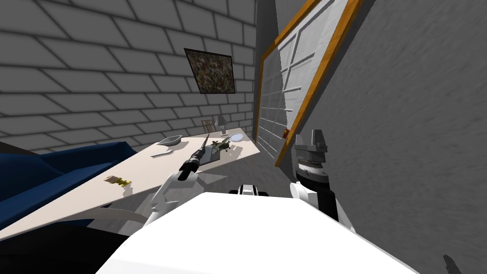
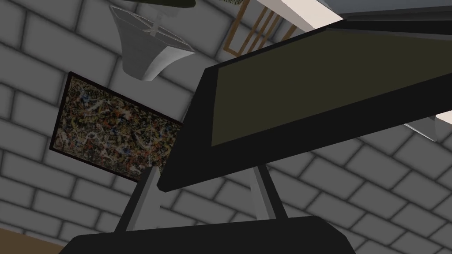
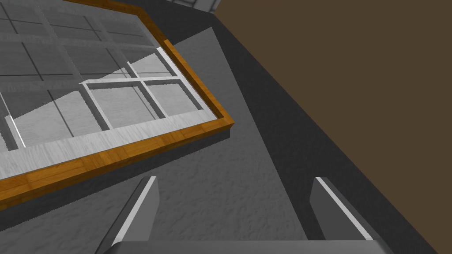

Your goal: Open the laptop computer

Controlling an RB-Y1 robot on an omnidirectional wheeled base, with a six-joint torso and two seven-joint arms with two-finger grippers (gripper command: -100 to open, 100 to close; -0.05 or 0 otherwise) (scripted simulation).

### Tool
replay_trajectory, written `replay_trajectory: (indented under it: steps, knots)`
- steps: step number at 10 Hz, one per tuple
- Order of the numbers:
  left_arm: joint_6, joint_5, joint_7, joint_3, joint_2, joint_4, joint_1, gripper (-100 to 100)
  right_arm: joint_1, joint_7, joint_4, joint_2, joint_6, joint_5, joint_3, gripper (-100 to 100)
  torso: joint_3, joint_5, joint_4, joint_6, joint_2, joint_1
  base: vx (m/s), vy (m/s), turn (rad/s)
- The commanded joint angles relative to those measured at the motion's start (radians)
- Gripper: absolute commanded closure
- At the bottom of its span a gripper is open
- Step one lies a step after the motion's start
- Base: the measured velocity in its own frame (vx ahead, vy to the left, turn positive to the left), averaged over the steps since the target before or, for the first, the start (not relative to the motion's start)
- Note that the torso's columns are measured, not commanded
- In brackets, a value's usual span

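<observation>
Since the left gripper is spread, clasping nothing, the laptop lid across its fingers could slip and drop shut.

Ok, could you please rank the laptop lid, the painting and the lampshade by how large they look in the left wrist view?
1. laptop lid, by far the largest, though it is nearest the camera, which inflates it.
2. painting.
3. lampshade, the smallest.

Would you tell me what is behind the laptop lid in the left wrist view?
A brick wall, a framed speckled painting and a white lamp. The lid covers the painting's corner and the fingertips of the left claw.
</observation>
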Motion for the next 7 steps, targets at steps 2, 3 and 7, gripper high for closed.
replay_trajectory:
  steps: [2, 3, 7]
  knots:
    - [-0.04, -0.056, -0.037, -0.003, 0.002, 0.061, -0.011, 100, 0.0, 0.0, 0.0, 0.0, 0.0, 0.0, 0.0, 0, 0.001, 0.0, 0.001, 0.001, 0.002, 0.001, 0.008, -0.05, 0.0]
    - [-0.063, -0.088, -0.054, -0.003, -0.004, 0.092, -0.023, 100, 0.0, 0.0, 0.0, 0.0, 0.0, 0.0, 0.0, 0, 0.002, 0.0, 0.001, 0.0, 0.002, 0.001, 0.012, -0.071, 0.029]
    - [-0.11, -0.151, -0.087, -0.002, -0.015, 0.171, -0.048, 100, 0.0, 0.0, 0.0, 0.0, 0.0, 0.0, 0.0, 0, 0.0, -0.001, 0.001, 0.0, 0.001, 0.0, 0.003, -0.053, 0.018]
